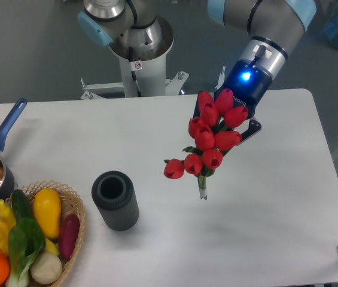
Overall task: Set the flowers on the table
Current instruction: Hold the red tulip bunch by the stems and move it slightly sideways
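Here the gripper (236, 128) is closed on the flowers (207, 140), which hang above the table (276, 209) toward its far right corner, stems pointing down, apparently clear of the surface. The carry is done, I judge; next comes lowering them, laying them flat and letting go, clear of the vase (115, 200).

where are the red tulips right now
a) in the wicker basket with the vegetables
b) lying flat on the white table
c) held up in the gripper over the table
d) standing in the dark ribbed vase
c: the flowers hang in the gripper, stem ends pointing down above the table, well to the right of the dark vase and the basket.
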Controlling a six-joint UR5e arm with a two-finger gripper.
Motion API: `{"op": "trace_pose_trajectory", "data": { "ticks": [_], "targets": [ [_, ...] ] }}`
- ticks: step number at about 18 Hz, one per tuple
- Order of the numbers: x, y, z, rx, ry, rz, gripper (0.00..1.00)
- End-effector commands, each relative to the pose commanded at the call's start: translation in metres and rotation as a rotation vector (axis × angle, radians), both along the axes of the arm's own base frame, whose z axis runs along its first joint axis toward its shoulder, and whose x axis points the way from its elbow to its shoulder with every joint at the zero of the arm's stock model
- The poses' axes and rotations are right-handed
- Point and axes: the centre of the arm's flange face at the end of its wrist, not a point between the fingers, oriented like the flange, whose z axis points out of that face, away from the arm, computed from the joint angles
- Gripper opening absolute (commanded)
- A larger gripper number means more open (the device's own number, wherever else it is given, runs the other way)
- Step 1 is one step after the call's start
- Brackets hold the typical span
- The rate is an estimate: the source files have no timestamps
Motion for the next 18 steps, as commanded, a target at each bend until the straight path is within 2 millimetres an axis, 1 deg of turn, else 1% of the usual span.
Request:
{"op": "trace_pose_trajectory", "data": {
  "ticks": [9,14,16,18],
  "targets": [
    [0.001,-0.003,-0.002,-0.045,0.017,0.01,0.36],
    [0.002,-0.003,0.002,-0.046,0.023,0.011,0.36],
    [-0.002,-0.007,0.003,-0.054,0.03,0.023,0.36],
    [-0.005,-0.012,0.009,-0.11,0.069,0.04,0.36]
  ]
}}
